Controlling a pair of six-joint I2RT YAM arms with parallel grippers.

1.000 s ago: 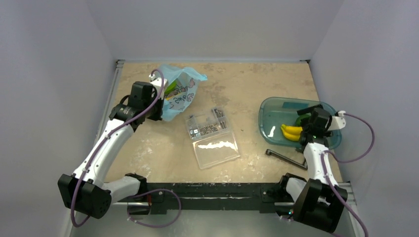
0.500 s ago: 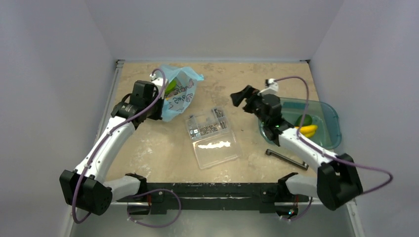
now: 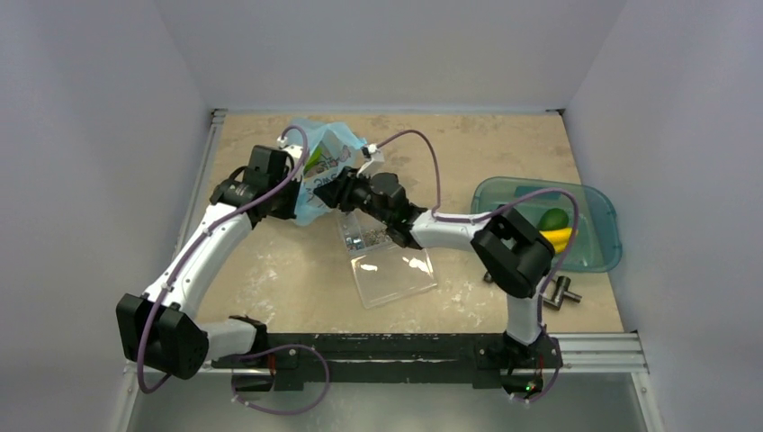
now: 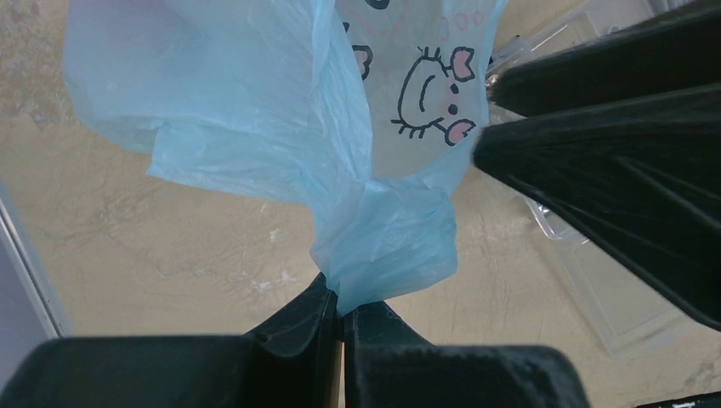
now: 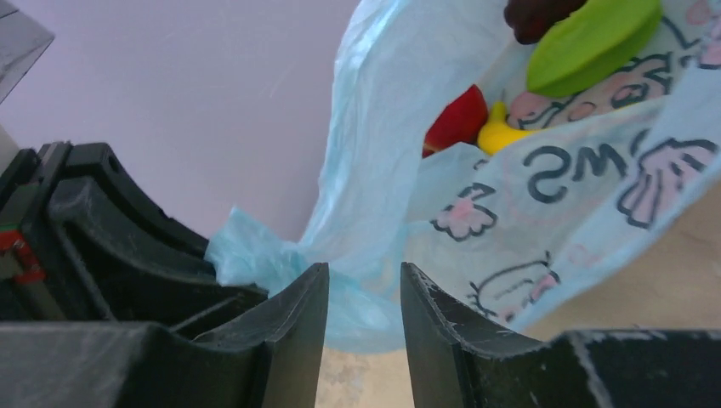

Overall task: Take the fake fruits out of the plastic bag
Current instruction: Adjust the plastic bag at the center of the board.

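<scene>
Grey walls box in a mottled beige bench (image 3: 504,144), where the light-blue plastic bag (image 3: 335,171) sits near the far-left corner, its mouth turned toward the middle. Left tool (image 4: 342,316) is clamped tight on a gathered twist of the bag's film, holding it up off the surface. Right tool (image 5: 364,293), which a second ago hung wide open over the teal oval tray (image 3: 493,196) at the right edge, has swung across the bench, over the clear plastic box (image 3: 396,270) in the middle, and now noses up to the bag beside the left tool. Its jaws have drawn in to a narrow gap with a fold of blue film showing between them; whether they pinch that film yet cannot be told.

Fake fruits (image 5: 459,119) remain inside: a green one (image 5: 595,38), a red one (image 5: 451,132), a yellow banana (image 5: 503,132) and a dark red one (image 5: 544,13) show through the mouth in the right wrist view. Yellow bananas (image 3: 560,238) and a green fruit (image 3: 553,218) already lie in the tray. The sweep back reads as the start of another fetch, with the job partly done. The closing jaws look set on film rather than fruit, perhaps to spread the mouth wider.
</scene>
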